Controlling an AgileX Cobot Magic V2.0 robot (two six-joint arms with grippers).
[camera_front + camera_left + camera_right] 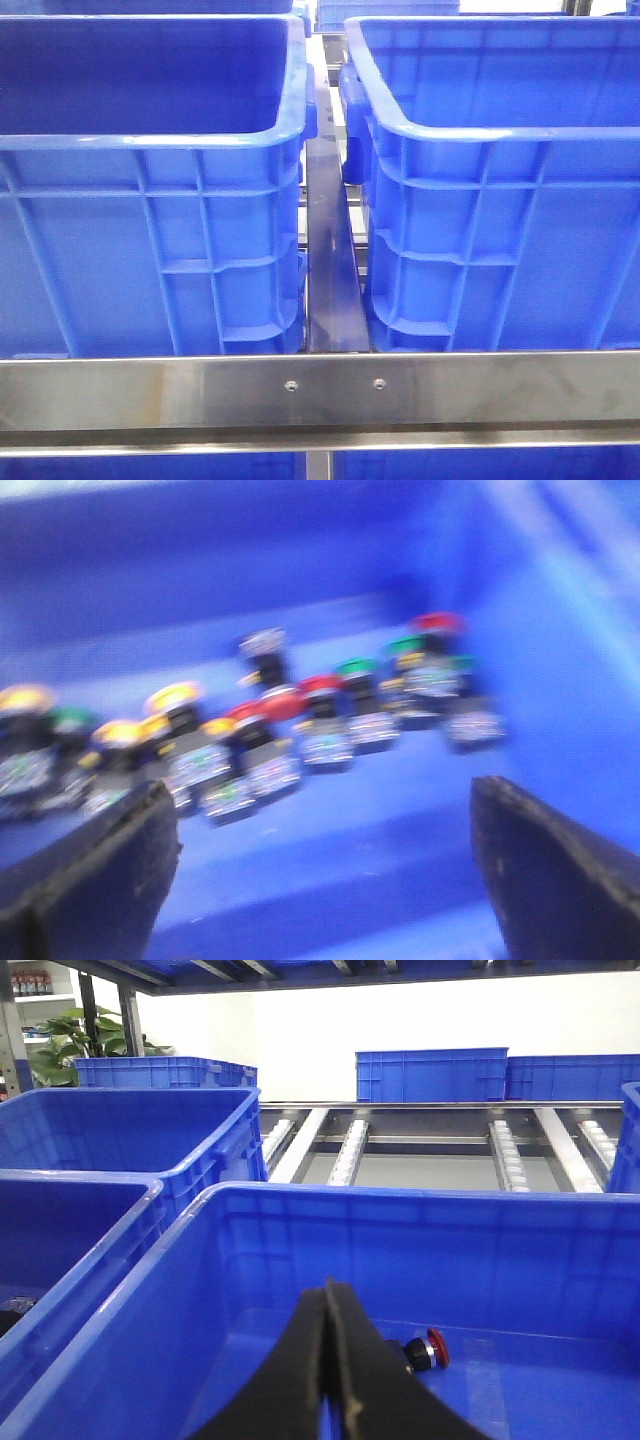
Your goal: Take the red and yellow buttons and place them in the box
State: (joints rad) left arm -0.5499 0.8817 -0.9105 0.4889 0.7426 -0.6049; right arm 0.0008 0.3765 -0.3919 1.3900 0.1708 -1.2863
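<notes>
The left wrist view is blurred by motion. My left gripper (320,800) hangs open inside a blue bin (300,570), its fingers wide apart with nothing between them. Past it, a cluster of buttons stands on the bin floor: red ones (320,685), yellow ones (172,695) and green ones (357,666). My right gripper (328,1300) is shut with its fingers pressed together and empty, above the near side of a blue box (400,1200). One red button (430,1350) lies on its side on that box's floor. Neither gripper shows in the front view.
Two big blue bins, left (150,140) and right (500,130), fill the front view behind a steel rail (320,390). The right wrist view has more blue bins (130,1130) alongside, roller tracks (345,1150) behind and further bins (430,1075) at the back.
</notes>
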